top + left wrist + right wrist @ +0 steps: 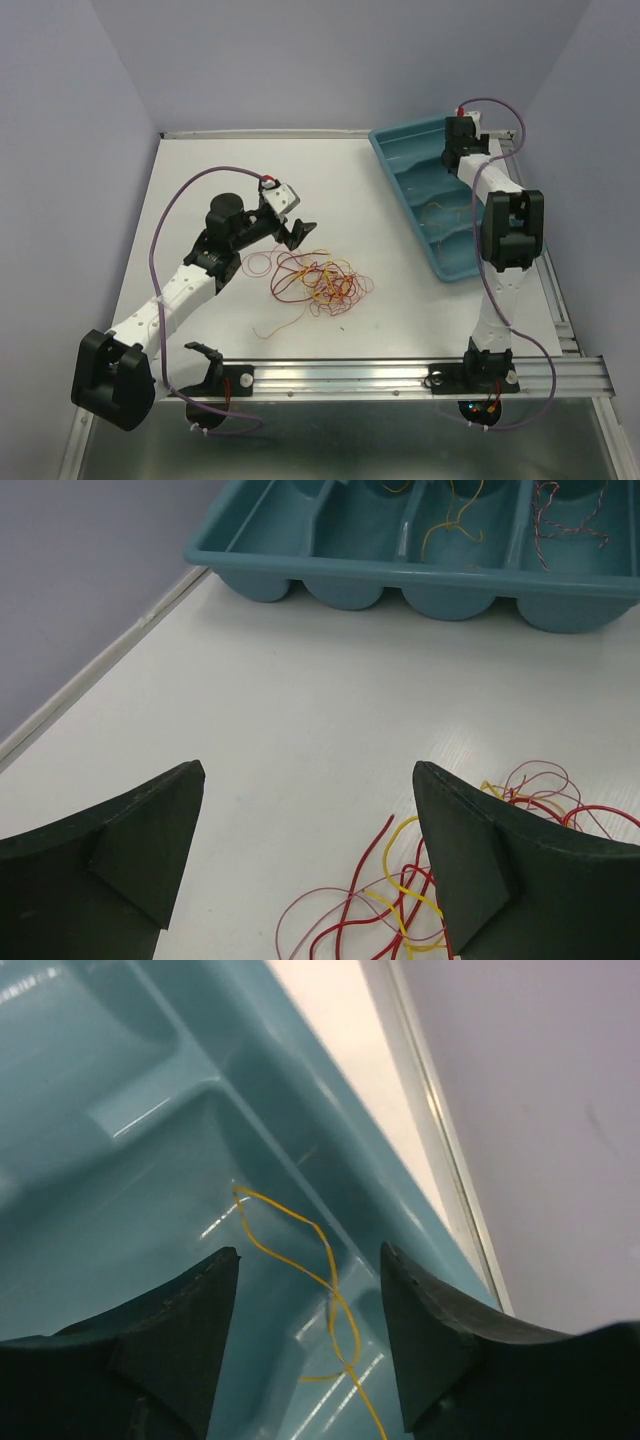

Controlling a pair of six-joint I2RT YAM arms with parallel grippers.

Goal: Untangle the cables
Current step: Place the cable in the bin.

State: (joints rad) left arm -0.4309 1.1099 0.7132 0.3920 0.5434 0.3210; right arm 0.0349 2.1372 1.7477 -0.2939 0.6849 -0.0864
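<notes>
My spread, empty left gripper is nearer the cables, just to its right; my right gripper gapes over the tray.

**Matt counter, glossy plastic tray, thin coated cables**

The counter is seen as a smooth white board of matt finish, with a faint grain in the left wrist view. The tray is shown as moulded teal plastic, smooth and glossy, with bright highlights in its compartments. The cables are seen as thin strands with a smooth coloured coating. The jaws of the left gripper and the right gripper are shown as dark matt plastic. The rail at the near edge is seen as bare silvery metal, grooved lengthwise.
</notes>
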